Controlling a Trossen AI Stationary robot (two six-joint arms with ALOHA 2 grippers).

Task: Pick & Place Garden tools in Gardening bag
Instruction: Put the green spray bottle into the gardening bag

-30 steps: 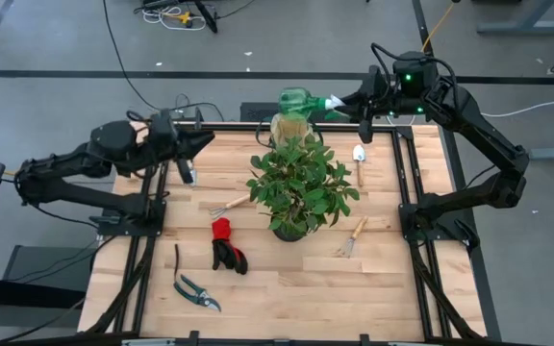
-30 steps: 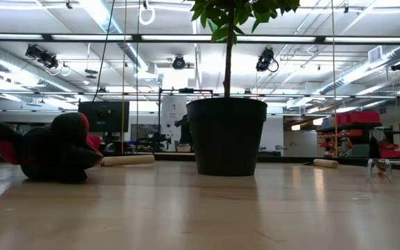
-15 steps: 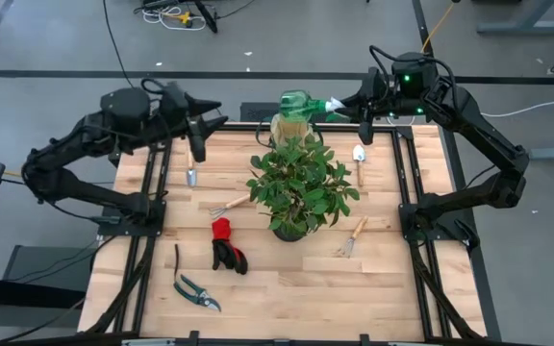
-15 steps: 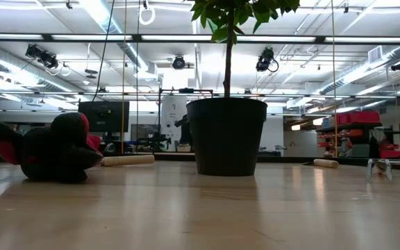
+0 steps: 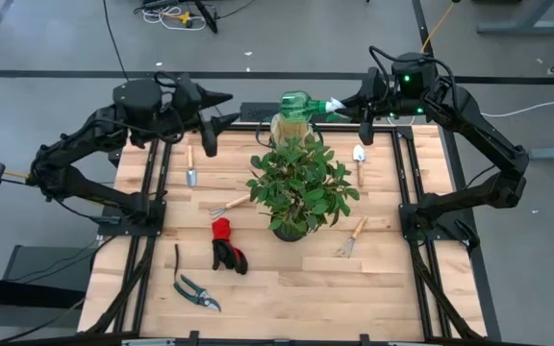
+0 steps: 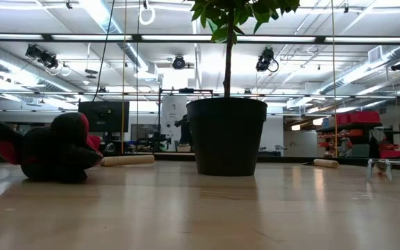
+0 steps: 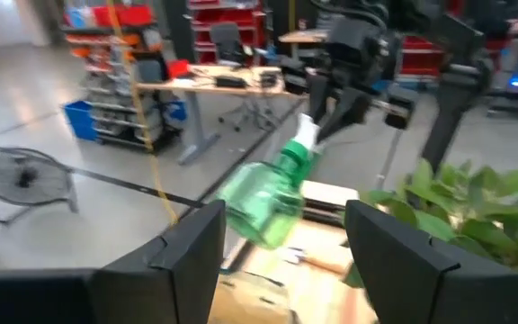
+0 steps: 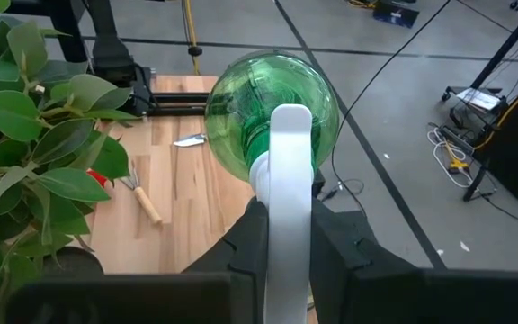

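Nearest the front edge of the wooden table (image 5: 287,288), seen from above, dark pruning shears (image 5: 193,286) lie flat on the left side. Just behind them sit the red-and-black gloves (image 5: 226,246), which in the low view bulk as a dark heap at the left (image 6: 51,147). To the right of the plant pot (image 6: 226,135), a wooden-handled hand rake (image 5: 352,236) rests on the boards, well apart from the gloves. The leafy potted plant (image 5: 299,185) stands mid-table. At its left a second hand rake (image 5: 229,205) lies angled toward the foliage, and farther back on the left a trowel (image 5: 190,168) points toward the far edge; another trowel (image 5: 359,161) lies on the right side behind the plant.

At the far edge of the table, the tan gardening bag (image 5: 290,126) stands just behind the plant. Directly above it the right hand (image 5: 359,104) grips the green spray bottle (image 5: 301,101) by its white nozzle end, fingers closed on either side of the neck, as the right wrist view confirms (image 8: 272,121). The left hand (image 5: 217,108) hovers above the far-left corner of the table, fingers partly open and holding nothing, aimed toward the bottle (image 7: 263,193).
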